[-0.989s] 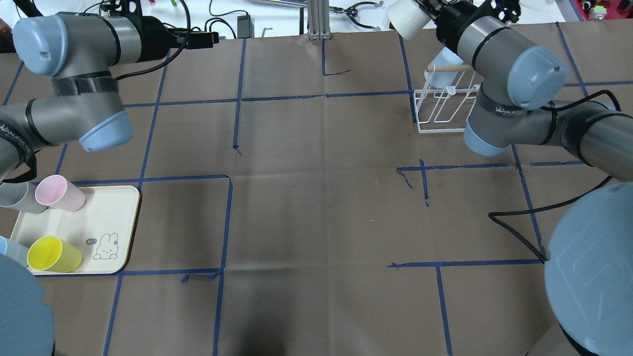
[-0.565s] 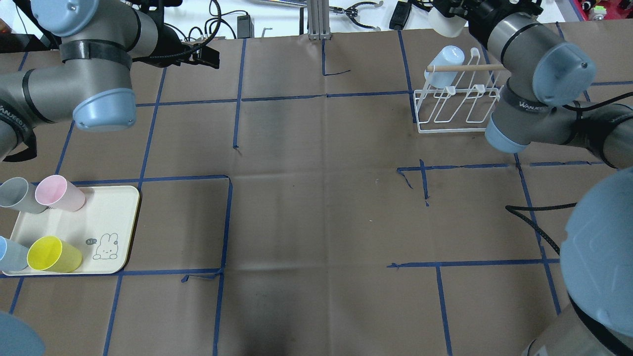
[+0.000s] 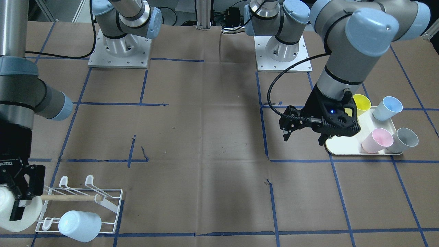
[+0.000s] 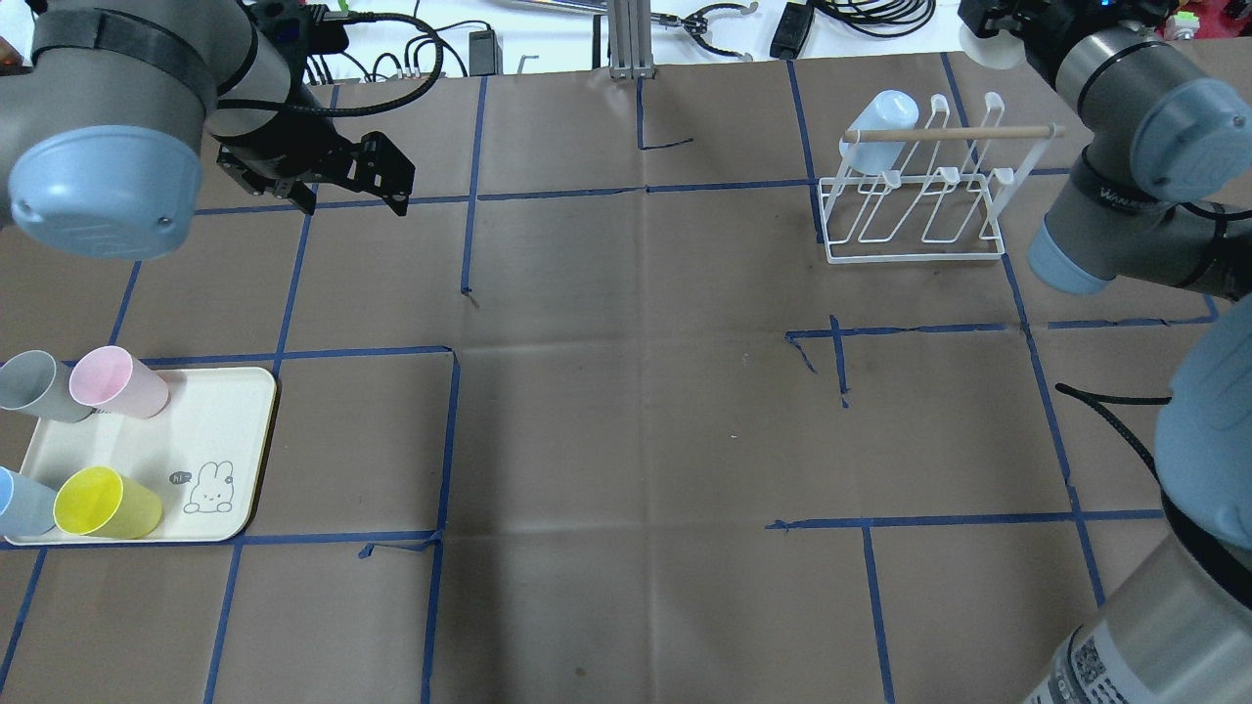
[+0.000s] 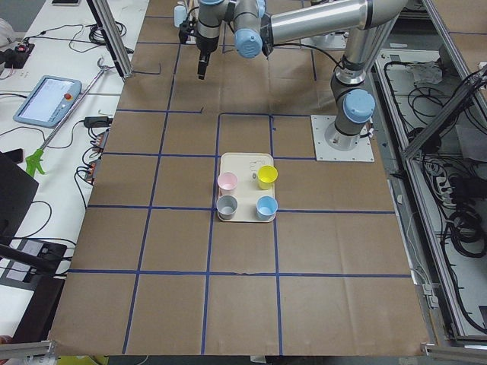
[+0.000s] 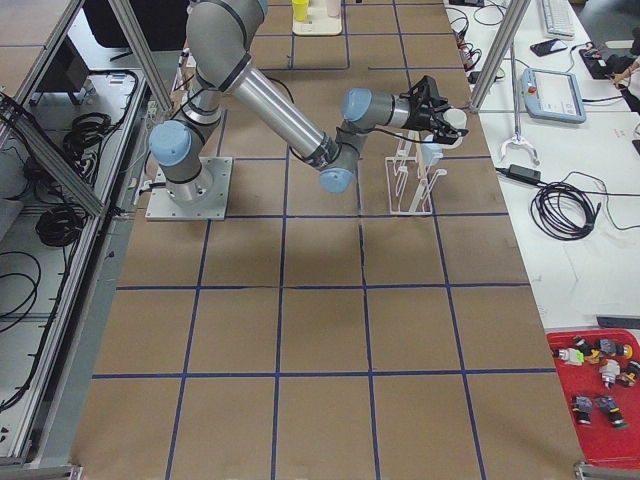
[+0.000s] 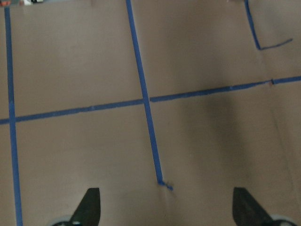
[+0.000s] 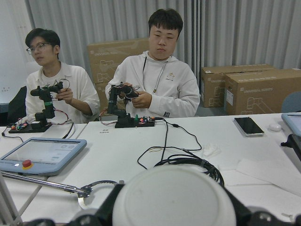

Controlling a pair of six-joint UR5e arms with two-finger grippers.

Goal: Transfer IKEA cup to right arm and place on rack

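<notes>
My right gripper [image 3: 16,202] is shut on a white cup [image 3: 19,219] and holds it on its side just beyond the far right end of the white wire rack [image 3: 109,202]. In the overhead view the cup [image 4: 978,44] sits at the table's far edge, behind the rack [image 4: 915,210]. The cup's round base [image 8: 174,200] fills the bottom of the right wrist view. A light blue cup [image 4: 882,122] hangs on the rack's left end under the wooden dowel [image 4: 963,132]. My left gripper [image 4: 344,186] is open and empty above bare table at the far left.
A cream tray [image 4: 220,420] at the near left holds pink [image 4: 117,381], grey [image 4: 29,383], yellow [image 4: 103,504] and blue [image 4: 18,501] cups. A black hose [image 4: 1105,416] hangs above the table near the right arm. Operators sit beyond the far edge.
My right gripper has carried the white cup to the right along the far edge, past the rack. My left gripper has swung nearer, out over the table.
</notes>
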